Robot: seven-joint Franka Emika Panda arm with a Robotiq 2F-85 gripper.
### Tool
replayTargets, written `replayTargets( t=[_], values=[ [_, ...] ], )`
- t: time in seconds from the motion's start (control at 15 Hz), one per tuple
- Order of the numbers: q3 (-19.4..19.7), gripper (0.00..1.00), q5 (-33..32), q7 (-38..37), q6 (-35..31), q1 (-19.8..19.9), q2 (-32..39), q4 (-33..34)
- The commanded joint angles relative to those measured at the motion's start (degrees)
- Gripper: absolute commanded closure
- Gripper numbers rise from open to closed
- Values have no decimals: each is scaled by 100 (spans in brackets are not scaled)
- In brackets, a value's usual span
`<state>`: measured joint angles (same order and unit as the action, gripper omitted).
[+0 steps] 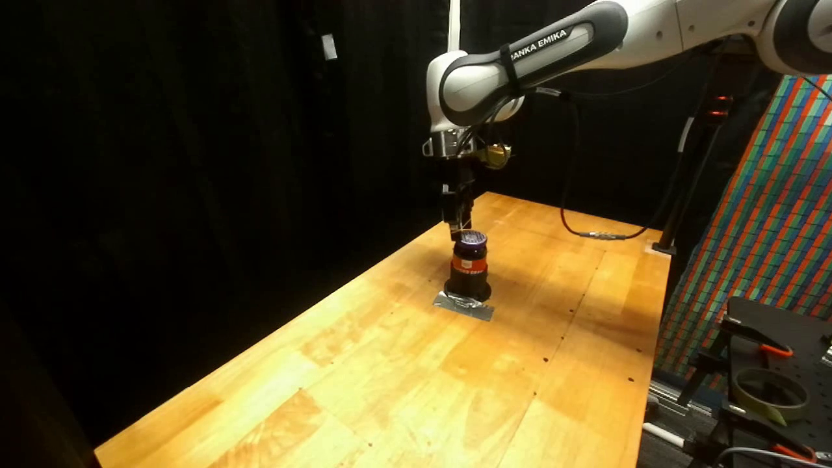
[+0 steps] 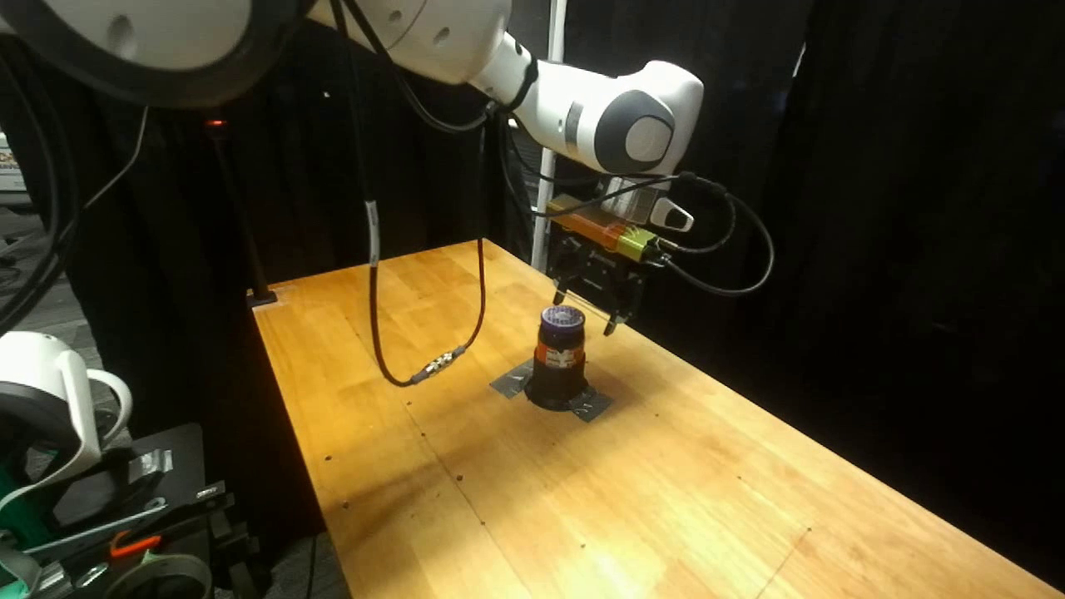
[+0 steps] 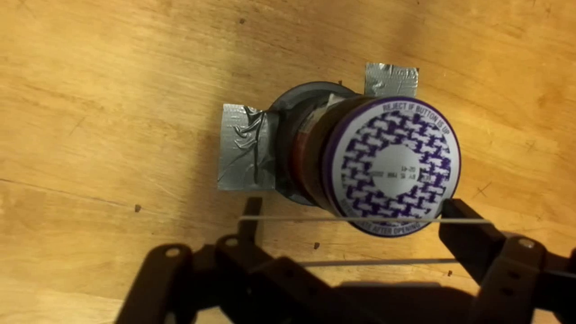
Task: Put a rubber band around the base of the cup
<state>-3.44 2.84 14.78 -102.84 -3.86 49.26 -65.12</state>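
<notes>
The cup is a dark jar (image 1: pixel 469 265) with an orange label and a purple-and-white lid (image 3: pixel 396 171). It stands upright in a flared black base (image 2: pixel 556 391) taped to the table; it also shows in an exterior view (image 2: pixel 560 356). My gripper (image 2: pixel 585 312) is open beside and about level with the lid, with its fingers pointing down. A thin pale rubber band (image 3: pixel 315 219) is stretched between the two fingers. In the wrist view, the band crosses in front of the lid's lower part and the right fingertip overlaps the lid's edge. I cannot tell whether they touch.
Grey tape strips (image 3: pixel 247 146) hold the base to the wooden table (image 1: pixel 403 364). A black cable (image 2: pixel 437 363) hangs down from the arm over the table's far part. A black cart with a tape roll (image 1: pixel 770 394) stands beside the table. Black curtains (image 1: pixel 195 162) hang behind.
</notes>
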Motion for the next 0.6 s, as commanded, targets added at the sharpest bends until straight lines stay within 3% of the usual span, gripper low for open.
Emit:
replayTargets(
  t=[0.0, 0.53],
  values=[
    [-27, 0, -173, -116, 808, -36, 750, 1359],
    [-155, 0, 10, -67, 2398, -8, 1745, 3095]
  ],
)
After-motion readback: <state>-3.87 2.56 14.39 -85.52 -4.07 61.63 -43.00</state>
